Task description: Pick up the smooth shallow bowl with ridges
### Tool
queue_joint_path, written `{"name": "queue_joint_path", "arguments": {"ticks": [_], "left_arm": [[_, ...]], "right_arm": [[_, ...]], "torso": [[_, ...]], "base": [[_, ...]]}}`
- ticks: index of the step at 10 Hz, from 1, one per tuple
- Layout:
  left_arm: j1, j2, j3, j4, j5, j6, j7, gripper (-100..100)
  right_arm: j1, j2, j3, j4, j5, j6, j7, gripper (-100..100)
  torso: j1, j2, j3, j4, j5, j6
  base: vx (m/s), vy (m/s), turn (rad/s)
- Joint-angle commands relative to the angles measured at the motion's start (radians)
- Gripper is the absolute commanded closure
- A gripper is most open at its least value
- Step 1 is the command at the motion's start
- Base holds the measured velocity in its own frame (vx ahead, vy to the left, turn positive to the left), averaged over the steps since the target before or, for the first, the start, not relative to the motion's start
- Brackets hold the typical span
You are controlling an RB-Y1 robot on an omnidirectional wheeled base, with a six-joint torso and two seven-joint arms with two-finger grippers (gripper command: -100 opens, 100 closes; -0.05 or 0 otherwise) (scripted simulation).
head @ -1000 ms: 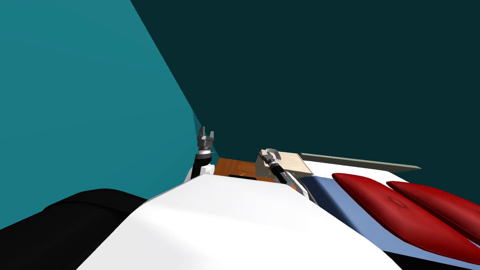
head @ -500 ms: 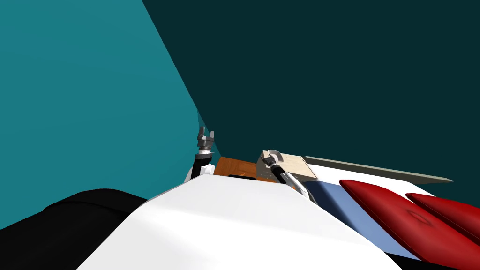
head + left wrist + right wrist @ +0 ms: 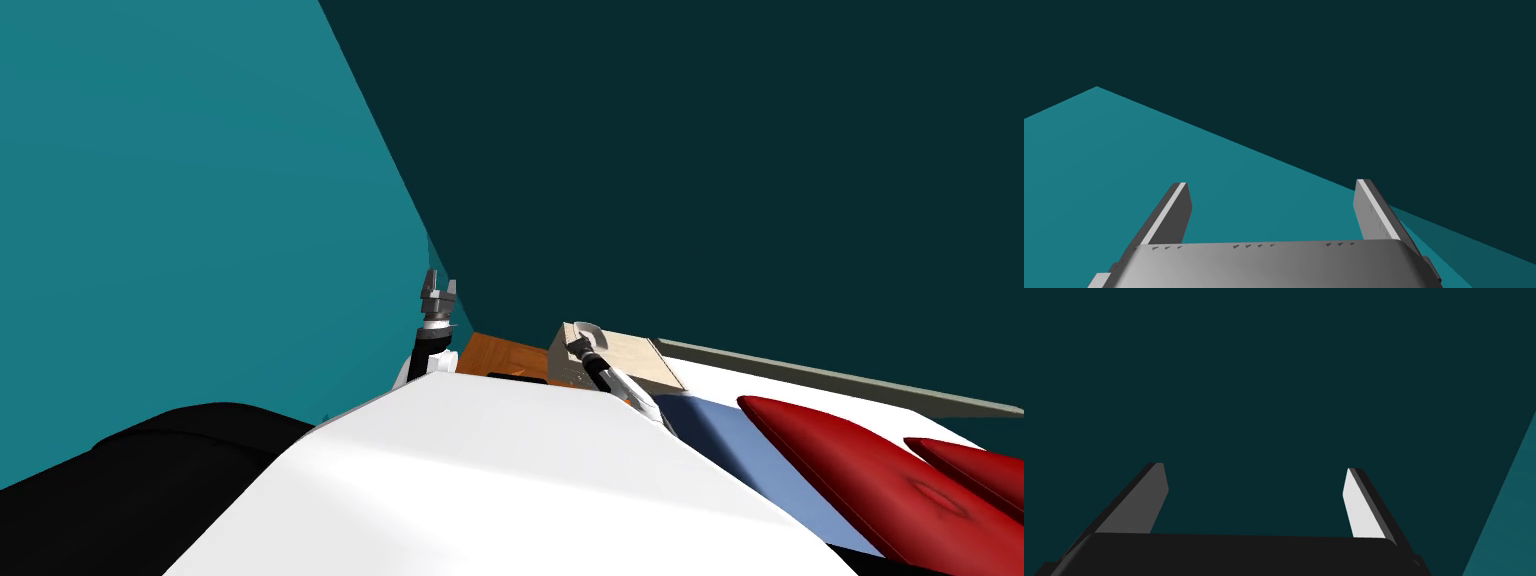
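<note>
Beige table at 1 o'clock carries a pale curved shape, likely the bowl, beside your right gripper, which stands wide and empty like the left gripper at 11 o'clock, both apparently raised for approach, not yet reaching.

left wall: lighter teal, plain
right wall: very dark teal, plain
left gripper: 2 mid-grey fingers with pale edges; grey body with a row of small dark marks
right gripper: 1 finger dark grey, 1 near white; black body
floor patch: orange-brown, wood-grained
cabinet: pale beige top; duller beige side
bed cover: soft blue; white past it
cushions: 2, deep red
rail: grey-olive
corner area: black
</note>
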Motion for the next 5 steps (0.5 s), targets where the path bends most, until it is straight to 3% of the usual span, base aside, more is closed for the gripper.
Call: {"name": "queue_joint_path", "arguments": {"ticks": [1,2,4,5], "left_arm": [[0.000,0.000,0.000,0.000,0.000,0.000,0.000,0],[0.000,0.000,0.000,0.000,0.000,0.000,0.000,0],[0.000,0.000,0.000,0.000,0.000,0.000,0.000,0],[0.000,0.000,0.000,0.000,0.000,0.000,0.000,0]], "right_arm": [[-0.013,-0.004,-0.004,0.050,0.050,0.006,0.045,-100],[-0.013,-0.004,-0.004,0.076,0.053,0.006,0.045,-100],[-0.046,-0.018,0.004,0.160,0.124,0.033,0.108,-100],[-0.046,-0.018,0.004,0.183,0.134,0.033,0.110,-100]], "torso": [[0.000,0.000,0.000,0.000,0.000,0.000],[0.000,0.000,0.000,0.000,0.000,0.000],[0.000,0.000,0.000,0.000,0.000,0.000],[-0.001,0.000,0.000,0.000,0.000,0.000]], "base": [[0.004,-0.025,0.123],[0.002,-0.023,0.059],[0.002,-0.038,0.138],[0.003,-0.039,0.061]]}}
